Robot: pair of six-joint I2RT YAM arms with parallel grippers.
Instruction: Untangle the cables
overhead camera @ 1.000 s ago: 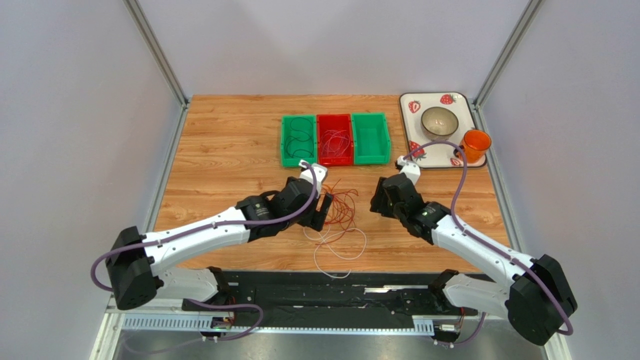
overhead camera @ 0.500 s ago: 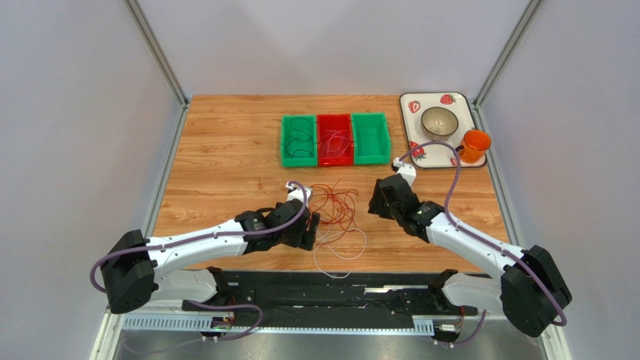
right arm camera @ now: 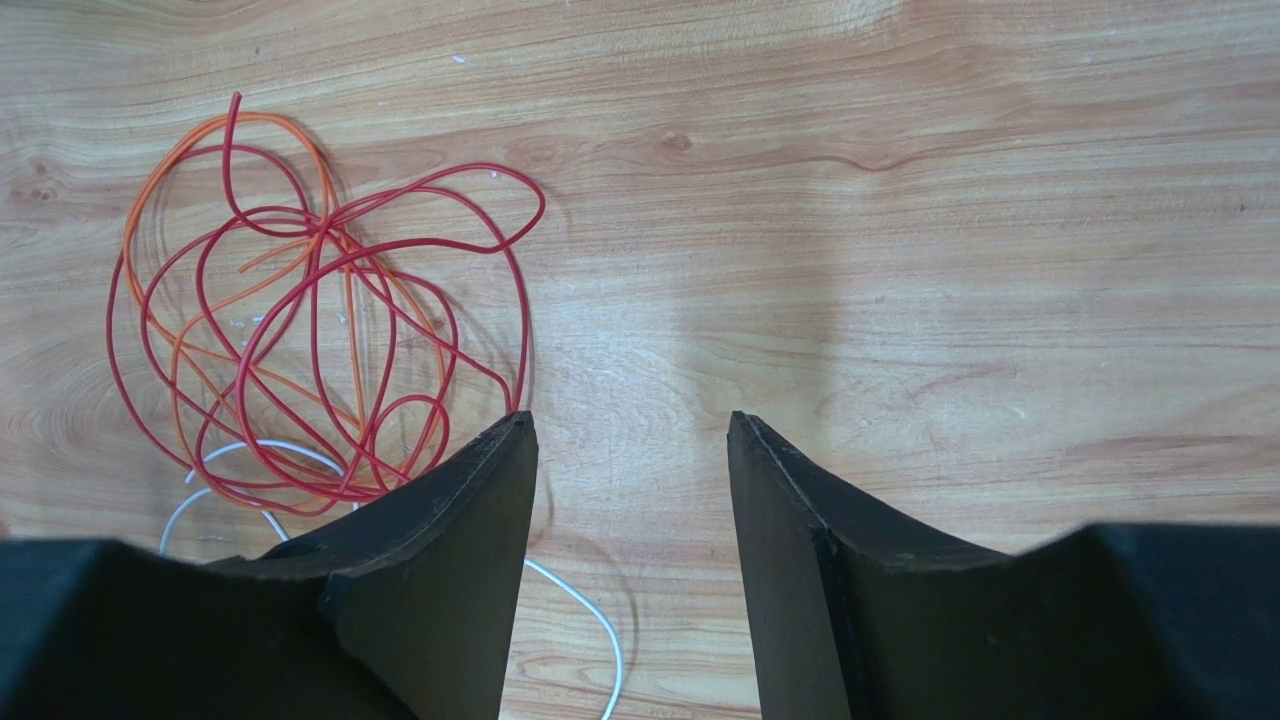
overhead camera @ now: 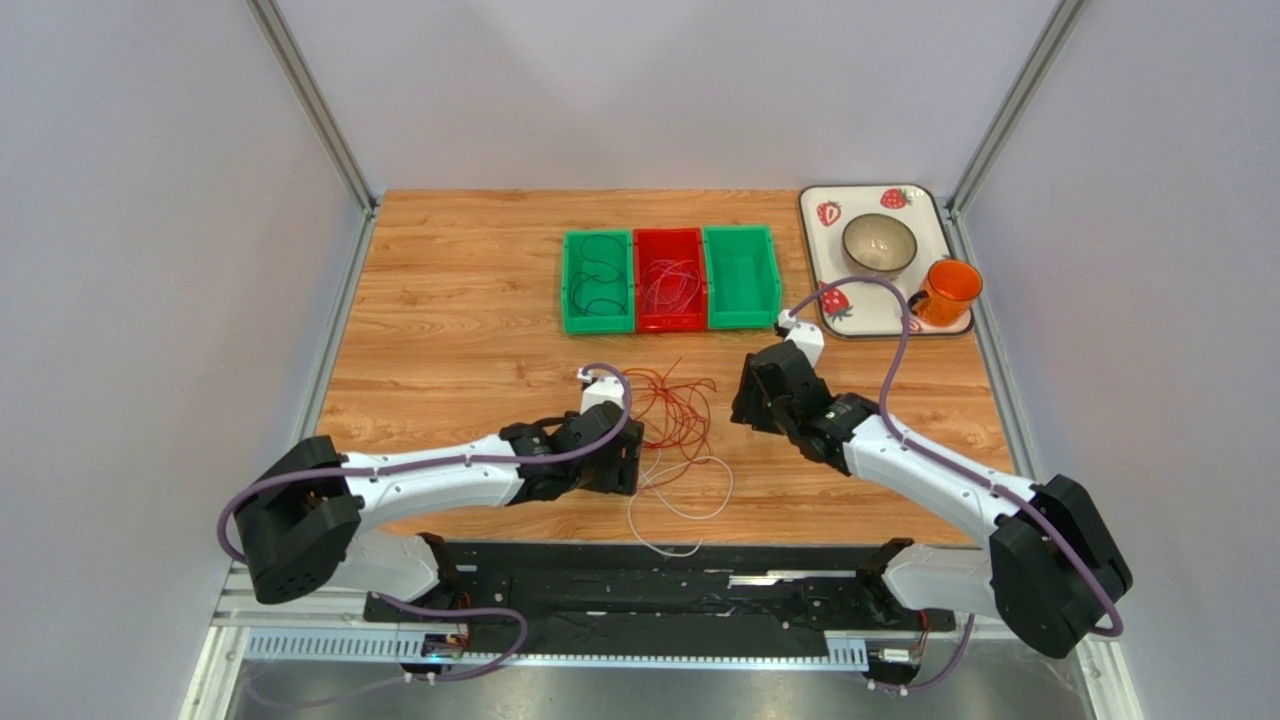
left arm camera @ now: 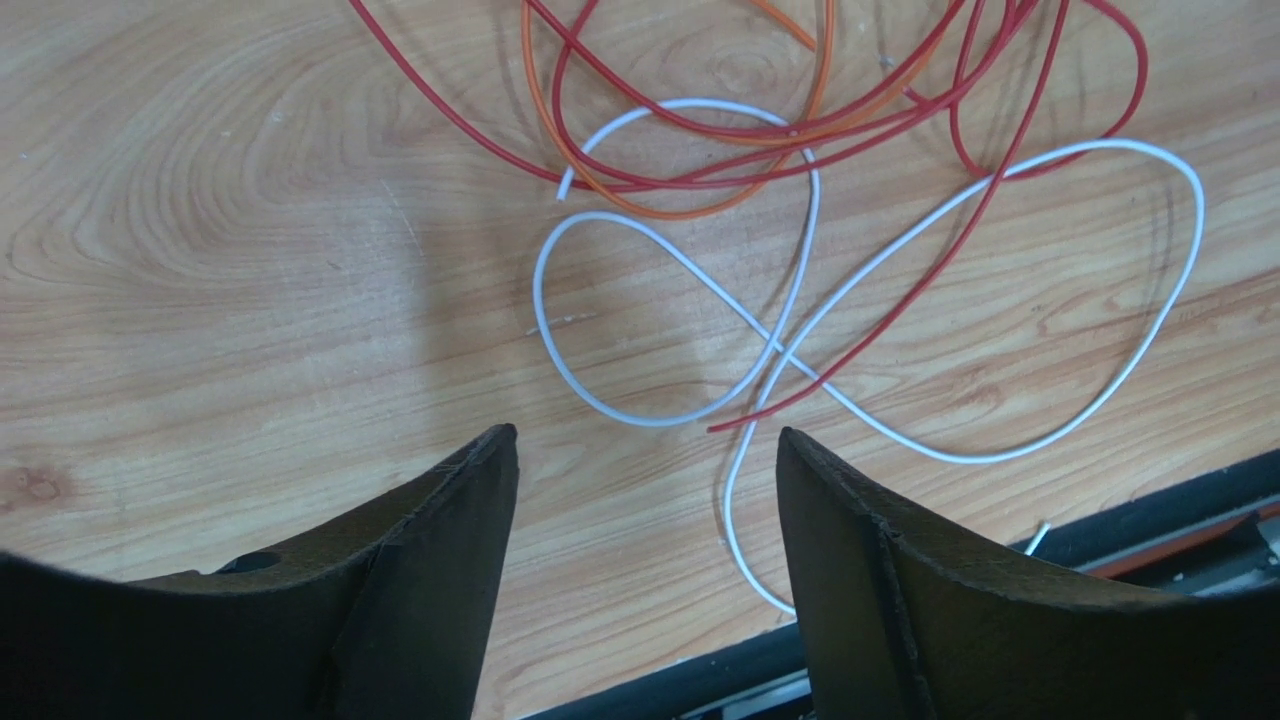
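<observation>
**Operator:** Which step am I on?

**Spotter:** I judge you are lining up a pick, with nothing lifted yet. Nearest you, your left gripper hangs low over the table, jaws spread and nothing between them. Just ahead of it the white cable lies in loose loops, one end trailing toward the near edge. A red strand crosses it, and beyond that the red cables and an orange cable are knotted together. Your right gripper hovers just beside that knot on its right, jaws apart too, over bare wood.

**Operator:** And the next move?

**Spotter:** Probably come down with the left and pinch the white cable on its near loop, where no red lies on it; draw it toward you slowly; expect the red crossing to drag, so your right may have to pin the knot.

**Operator:** The containers?

**Spotter:** Farther back stand three bins side by side: the left green bin holds dark cable loops; the red bin holds thin loops, colour hard to tell; I see nothing in the right green bin. Right of them, a strawberry tray carries a bowl and an orange cup; what is in them I cannot tell.
</observation>
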